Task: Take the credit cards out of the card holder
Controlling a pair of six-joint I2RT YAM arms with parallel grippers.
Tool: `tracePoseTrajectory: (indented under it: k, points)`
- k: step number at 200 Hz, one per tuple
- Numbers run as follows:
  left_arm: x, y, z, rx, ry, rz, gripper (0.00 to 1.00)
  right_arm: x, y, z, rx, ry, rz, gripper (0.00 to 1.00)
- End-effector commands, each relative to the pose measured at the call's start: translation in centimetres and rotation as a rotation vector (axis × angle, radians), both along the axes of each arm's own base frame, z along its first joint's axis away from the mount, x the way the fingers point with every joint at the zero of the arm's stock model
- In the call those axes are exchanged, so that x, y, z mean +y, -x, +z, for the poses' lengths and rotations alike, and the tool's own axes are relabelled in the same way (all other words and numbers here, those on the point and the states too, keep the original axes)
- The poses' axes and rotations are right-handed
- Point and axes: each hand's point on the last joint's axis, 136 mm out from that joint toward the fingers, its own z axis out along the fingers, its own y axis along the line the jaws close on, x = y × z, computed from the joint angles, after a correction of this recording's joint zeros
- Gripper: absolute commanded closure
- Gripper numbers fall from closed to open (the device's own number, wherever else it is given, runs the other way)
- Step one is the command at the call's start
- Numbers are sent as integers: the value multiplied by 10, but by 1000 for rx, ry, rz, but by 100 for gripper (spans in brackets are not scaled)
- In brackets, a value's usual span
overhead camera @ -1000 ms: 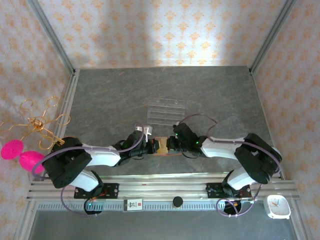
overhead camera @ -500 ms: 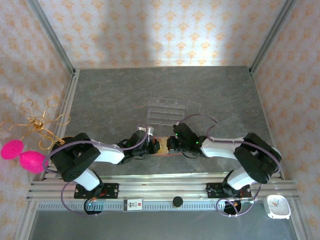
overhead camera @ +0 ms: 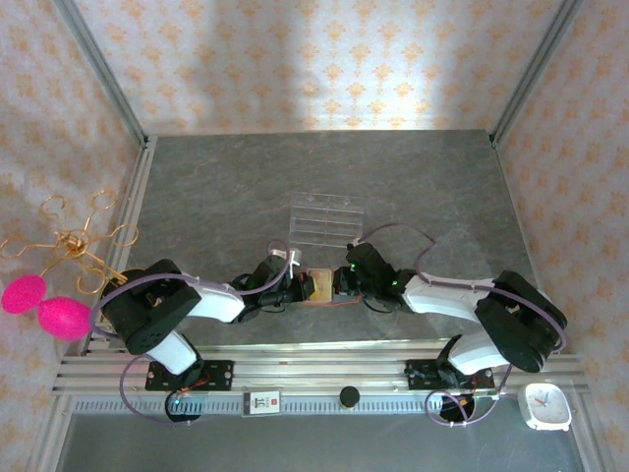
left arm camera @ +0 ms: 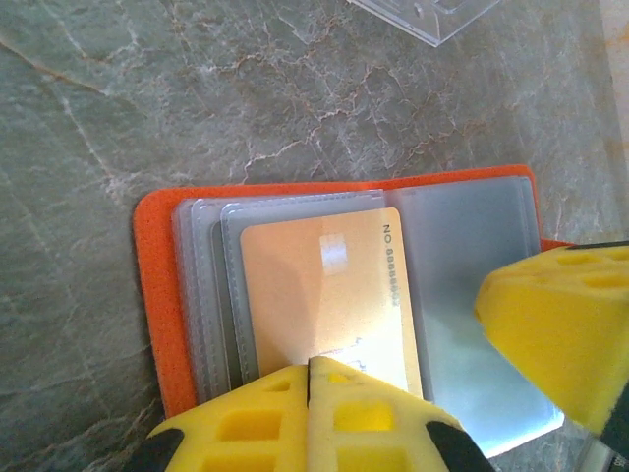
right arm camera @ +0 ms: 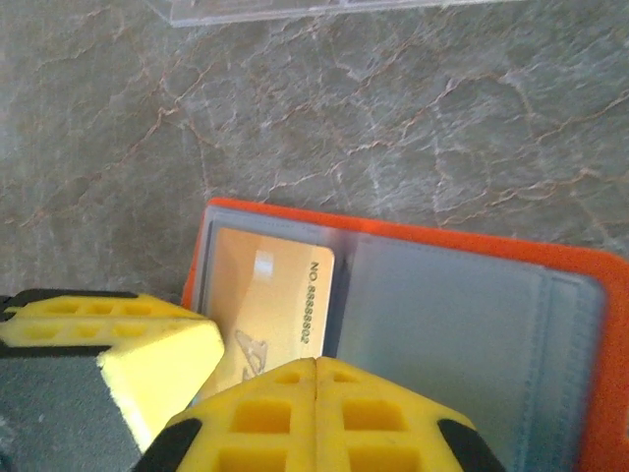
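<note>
The left gripper (left arm camera: 308, 366) and right gripper (right arm camera: 314, 362) are both closed, the left at the orange-red folding card holder (left arm camera: 152, 295), the right raised just above it; closed tips may skid across the slick gold rectangular card (left arm camera: 314, 285), shifting the holder instead.

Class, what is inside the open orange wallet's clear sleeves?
A gold card sits in a left sleeve; the right sleeve looks empty. The left tool covers the card's near edge, and anything behind the card is hidden.

Orange-red card holder (left arm camera: 152, 295), grey-blue sleeves (left arm camera: 472, 256), gold card (left arm camera: 314, 285), grey marbled table (left arm camera: 147, 98), peach patterned walls (overhead camera: 314, 59)
</note>
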Motion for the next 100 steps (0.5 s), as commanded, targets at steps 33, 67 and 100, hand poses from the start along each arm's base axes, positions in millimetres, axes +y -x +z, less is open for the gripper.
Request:
tracePoseTrajectory:
  k: [33, 67, 100]
  points:
    - [23, 18, -31, 92, -80, 25, 100, 22, 10, 1, 55, -55, 141, 72]
    - [22, 19, -31, 93, -70, 20, 100, 4, 3, -18, 100, -19, 69, 76]
    - [24, 19, -31, 95, -70, 23, 100, -2, 2, -30, 135, -21, 62, 78]
